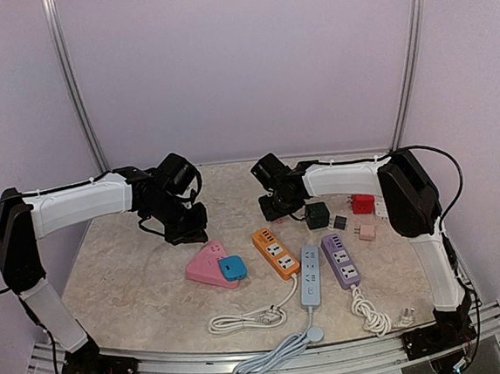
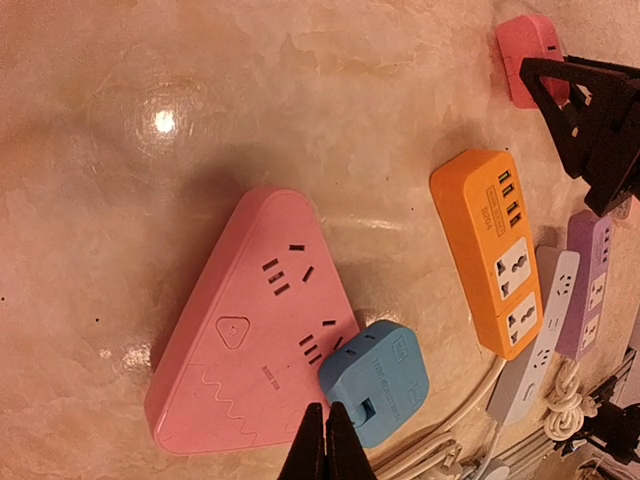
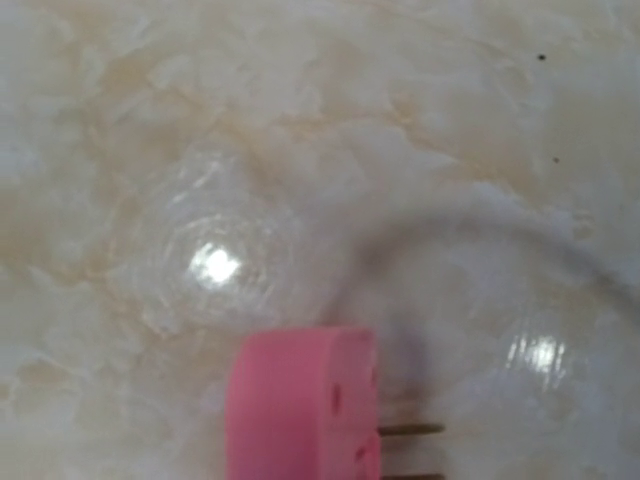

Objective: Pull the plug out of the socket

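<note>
A pink triangular socket (image 1: 206, 266) (image 2: 250, 320) lies on the marble table with a blue plug (image 1: 233, 268) (image 2: 378, 380) sitting on its right corner. My left gripper (image 1: 186, 230) (image 2: 327, 445) hovers over the socket's far part, just left of the blue plug, shut and holding nothing. My right gripper (image 1: 274, 208) (image 2: 585, 130) is behind the orange strip's far end. The right wrist view shows a pink plug (image 3: 300, 405) (image 2: 530, 58) with bare metal prongs close to the camera, blurred. The right fingers do not show there, so its grip is unclear.
An orange power strip (image 1: 275, 252), a grey-white strip (image 1: 310, 275) and a purple strip (image 1: 341, 260) lie side by side right of the socket, with coiled cables (image 1: 244, 319) in front. A dark green cube (image 1: 316, 214), a red adapter (image 1: 363, 203) and a pale pink plug (image 1: 367, 231) sit at the right.
</note>
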Robot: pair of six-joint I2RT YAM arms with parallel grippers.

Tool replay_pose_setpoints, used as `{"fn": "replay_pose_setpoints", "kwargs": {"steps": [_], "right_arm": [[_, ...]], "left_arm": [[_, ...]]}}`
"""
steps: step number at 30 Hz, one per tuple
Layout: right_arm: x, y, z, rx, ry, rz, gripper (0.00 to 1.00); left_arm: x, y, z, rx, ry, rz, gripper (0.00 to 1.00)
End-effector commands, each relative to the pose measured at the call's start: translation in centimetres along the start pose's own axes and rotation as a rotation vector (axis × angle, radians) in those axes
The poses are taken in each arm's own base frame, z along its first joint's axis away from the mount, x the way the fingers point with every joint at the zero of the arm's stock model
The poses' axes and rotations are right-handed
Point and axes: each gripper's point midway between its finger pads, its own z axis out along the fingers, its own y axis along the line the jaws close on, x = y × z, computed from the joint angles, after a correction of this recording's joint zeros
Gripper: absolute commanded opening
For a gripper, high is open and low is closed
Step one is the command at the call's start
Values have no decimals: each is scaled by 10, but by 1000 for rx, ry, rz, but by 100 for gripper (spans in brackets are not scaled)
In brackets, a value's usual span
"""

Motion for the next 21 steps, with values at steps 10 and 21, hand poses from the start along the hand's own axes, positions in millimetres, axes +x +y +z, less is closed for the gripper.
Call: {"fn": "replay_pose_setpoints", "kwargs": {"steps": [10, 21], "right_arm": [[6, 5, -3, -58, 19, 17, 41], [-2, 11, -12, -101, 3, 28, 50]], "left_arm": [[2, 2, 6, -5, 15, -1, 2], [3, 2, 8, -8, 19, 0, 2]]}}
